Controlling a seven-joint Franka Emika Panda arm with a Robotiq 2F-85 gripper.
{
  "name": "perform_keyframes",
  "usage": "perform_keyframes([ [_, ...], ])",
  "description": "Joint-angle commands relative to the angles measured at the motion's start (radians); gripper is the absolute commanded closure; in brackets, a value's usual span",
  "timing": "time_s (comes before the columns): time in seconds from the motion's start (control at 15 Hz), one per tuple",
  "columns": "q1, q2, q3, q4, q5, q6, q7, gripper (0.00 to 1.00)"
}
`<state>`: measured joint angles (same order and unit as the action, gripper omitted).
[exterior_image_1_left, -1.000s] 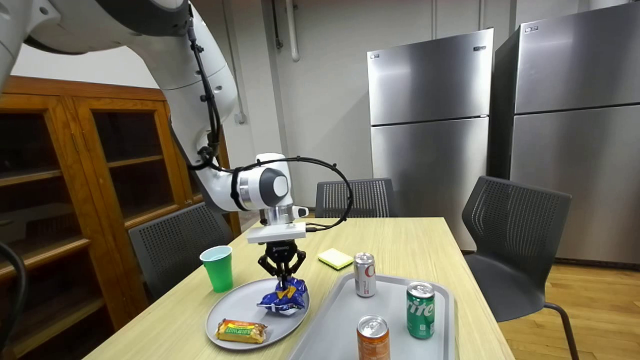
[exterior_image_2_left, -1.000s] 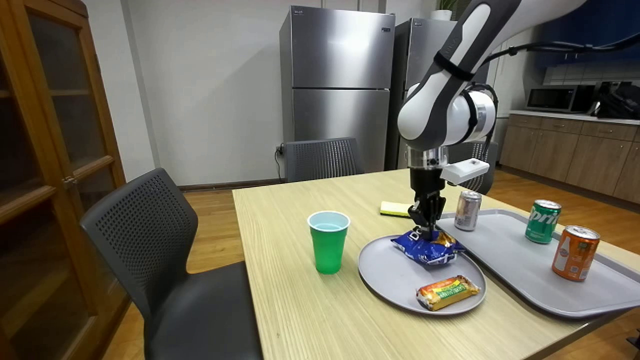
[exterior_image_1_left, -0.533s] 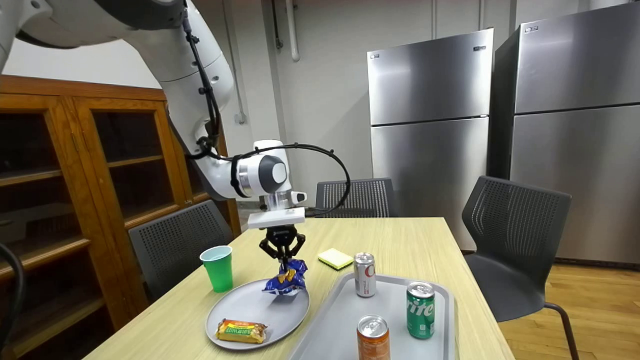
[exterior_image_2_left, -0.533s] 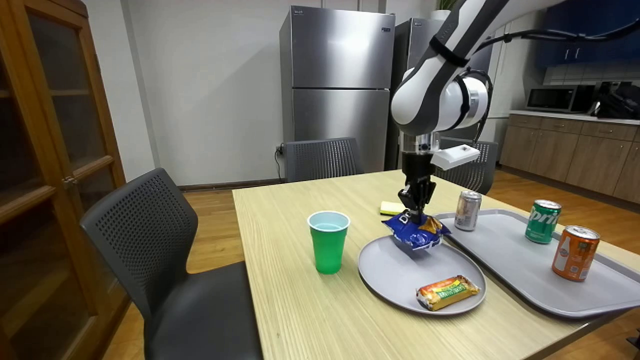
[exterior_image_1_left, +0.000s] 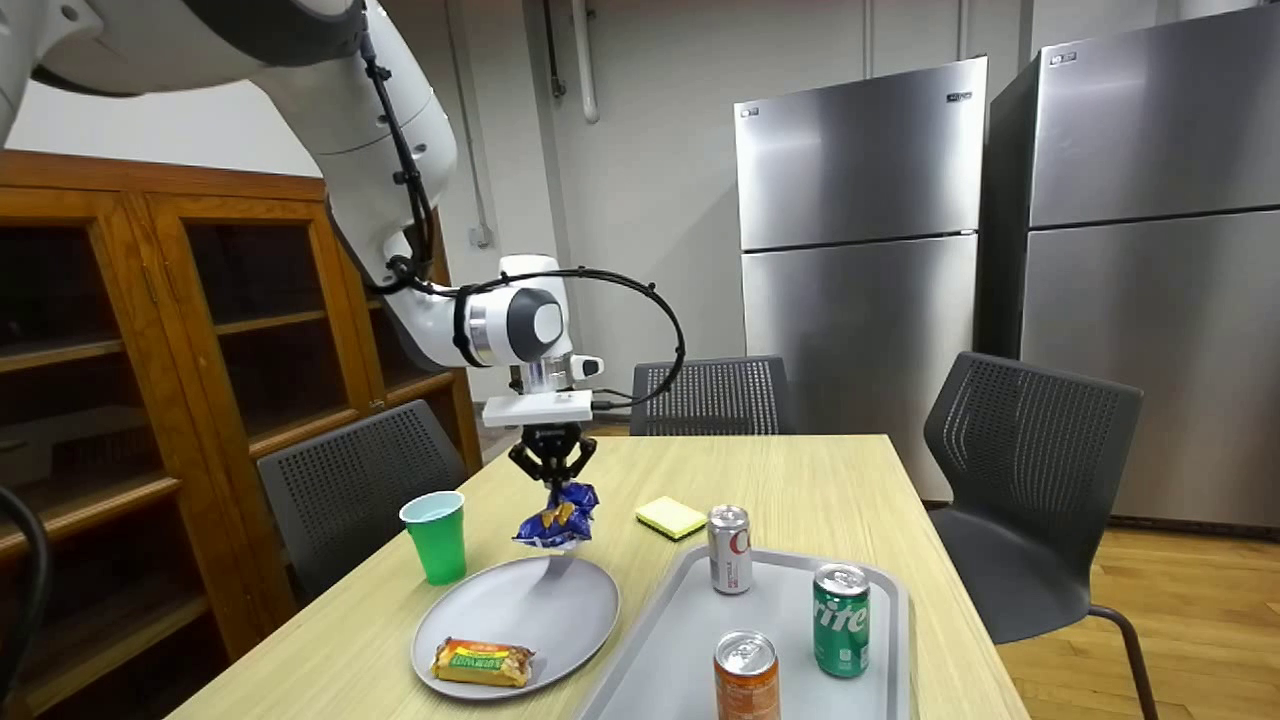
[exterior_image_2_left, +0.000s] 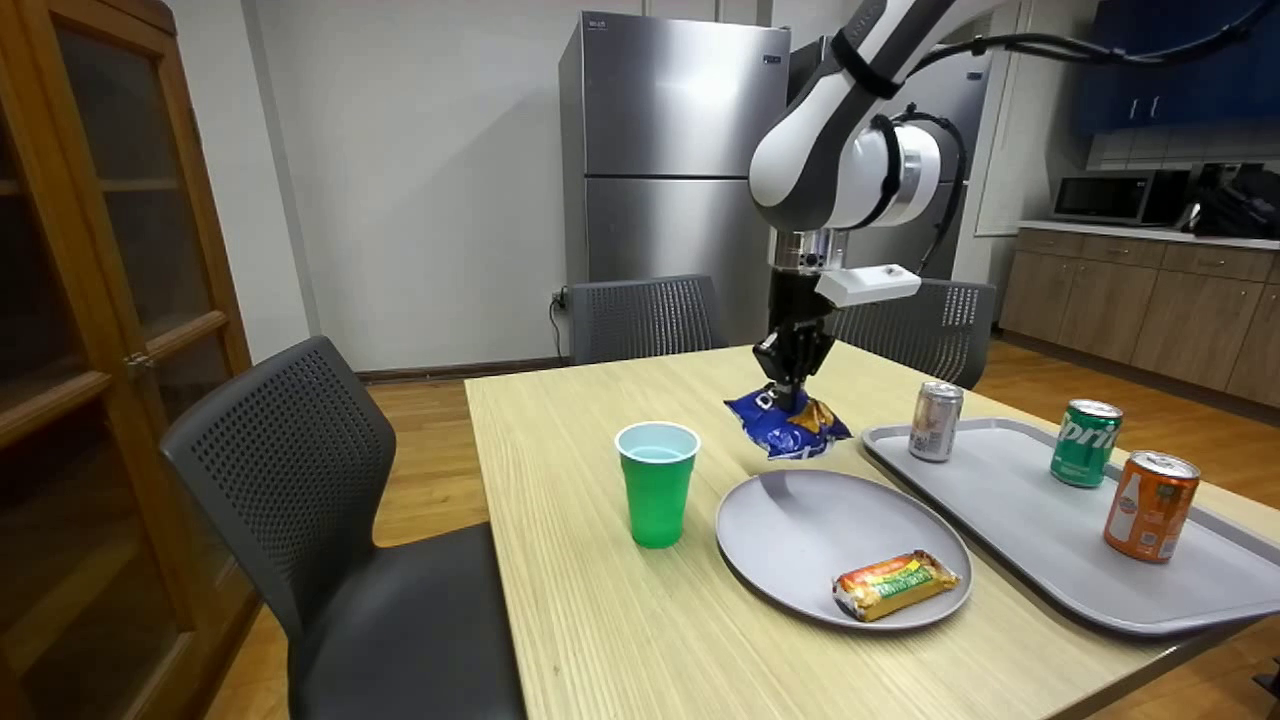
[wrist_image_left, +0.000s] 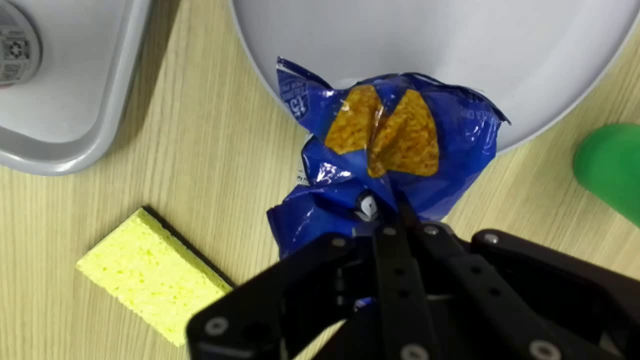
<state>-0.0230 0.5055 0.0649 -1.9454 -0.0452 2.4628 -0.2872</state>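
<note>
My gripper (exterior_image_1_left: 556, 484) is shut on a crinkled blue chip bag (exterior_image_1_left: 562, 520) with orange chips printed on it. In an exterior view the gripper (exterior_image_2_left: 788, 396) holds the bag (exterior_image_2_left: 790, 435) in the air beyond the far edge of a grey round plate (exterior_image_2_left: 800, 540). In the wrist view the closed fingers (wrist_image_left: 397, 212) pinch the bag (wrist_image_left: 465, 130), which overlaps the rim of the plate (wrist_image_left: 425, 35). The fingertips are partly hidden in the bag's folds. A yellow-and-red wrapped snack bar (exterior_image_2_left: 893, 585) lies on the plate (exterior_image_1_left: 535, 610); it shows in both exterior views (exterior_image_1_left: 483, 662).
A green cup (exterior_image_2_left: 657, 490) stands beside the plate. A yellow sponge (wrist_image_left: 155, 275) lies on the table near the gripper. A grey tray (exterior_image_1_left: 660, 640) holds a silver can (exterior_image_1_left: 730, 550), a green can (exterior_image_1_left: 841, 620) and an orange can (exterior_image_1_left: 746, 680). Chairs surround the table.
The gripper has lifted the chip bag off the plate and moved up and away toward the table's far side, carrying the bag. The snack bar, cup, cans and tray have not moved.
</note>
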Motion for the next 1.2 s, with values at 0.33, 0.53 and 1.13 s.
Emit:
perform_keyframes([
  [0.33, 0.065, 0.127, -0.027, 0.219, 0.005, -0.084, 0.213, 1.0],
  [0.53, 0.082, 0.176, -0.039, 0.284, 0.005, -0.102, 0.276, 1.0],
  [1.13, 0.12, 0.273, -0.078, 0.396, 0.008, -0.107, 0.42, 1.0],
])
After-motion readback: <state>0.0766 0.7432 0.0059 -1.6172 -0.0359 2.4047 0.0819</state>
